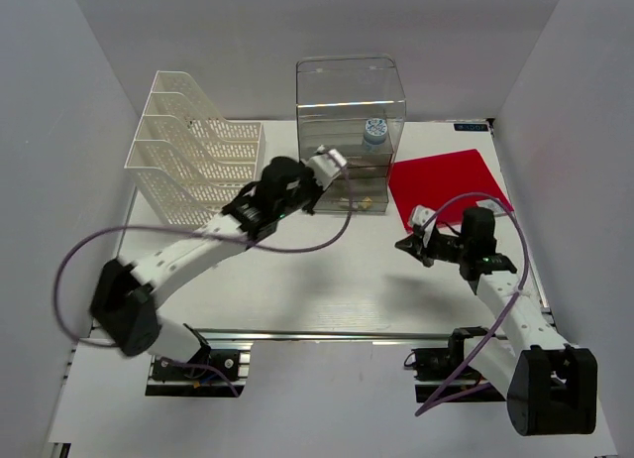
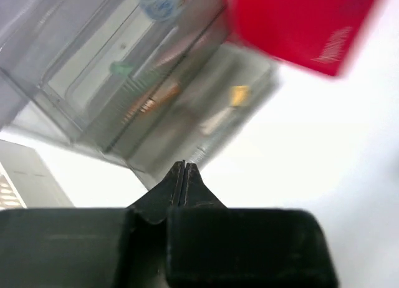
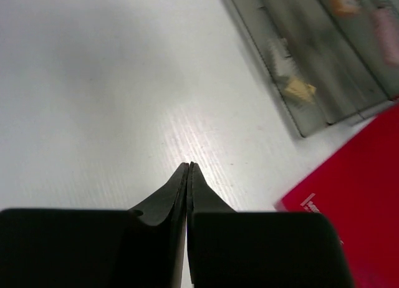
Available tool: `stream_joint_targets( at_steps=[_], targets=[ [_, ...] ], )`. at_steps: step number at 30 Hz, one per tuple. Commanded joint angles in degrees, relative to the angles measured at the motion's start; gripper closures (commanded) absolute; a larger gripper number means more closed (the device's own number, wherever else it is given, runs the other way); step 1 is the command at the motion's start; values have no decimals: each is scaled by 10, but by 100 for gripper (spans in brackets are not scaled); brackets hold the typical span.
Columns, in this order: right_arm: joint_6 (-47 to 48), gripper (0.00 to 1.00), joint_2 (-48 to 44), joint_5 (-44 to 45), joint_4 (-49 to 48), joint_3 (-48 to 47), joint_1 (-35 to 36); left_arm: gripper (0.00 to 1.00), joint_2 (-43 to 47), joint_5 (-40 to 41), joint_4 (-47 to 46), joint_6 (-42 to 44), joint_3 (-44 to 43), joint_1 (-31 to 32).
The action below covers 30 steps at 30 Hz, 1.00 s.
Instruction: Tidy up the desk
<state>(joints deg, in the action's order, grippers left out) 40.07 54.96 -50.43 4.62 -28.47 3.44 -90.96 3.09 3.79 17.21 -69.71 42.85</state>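
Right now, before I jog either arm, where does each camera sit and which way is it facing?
Top external: fixed above and behind the bases, looking down over the desk; the left arm and right arm show, mesh file rack far left.
Left wrist: on the left arm, facing past its shut left claw toward the drawer box and red folder.
Right wrist: on the right arm, facing down past its shut right claw at the desk.
Shared: both wrist views catch the drawer box and a corner of the red folder.

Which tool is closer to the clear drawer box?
The left tool, at the front of the clear box; the right tool is by the red folder.
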Motion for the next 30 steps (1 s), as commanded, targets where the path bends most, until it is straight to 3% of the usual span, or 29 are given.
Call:
stream_joint_targets(
  at_steps=[1,3,4,8,9,12,19,30],
  targets=[
    [107,100,16,-20,8,3,31,94,142,-124,93,-106,83,-4],
    [113,100,30,63,-11,-1,73,73,229,-135,104,-98,142,-4],
    [113,100,49,90,-36,-4,86,51,259,-124,101,-97,203,-4],
    [98,100,114,258,-117,-22,188,10,410,-50,61,-104,330,-4],
    [95,98,131,283,-125,-32,200,5,465,-41,37,-104,345,-4],
    [90,94,207,371,-151,-86,246,2,524,-15,25,-97,363,-4],
    [95,94,363,522,-217,-190,297,2,515,49,34,-102,361,-4],
    [98,97,462,549,-197,-282,298,2,538,59,35,-102,361,-4]
  ],
)
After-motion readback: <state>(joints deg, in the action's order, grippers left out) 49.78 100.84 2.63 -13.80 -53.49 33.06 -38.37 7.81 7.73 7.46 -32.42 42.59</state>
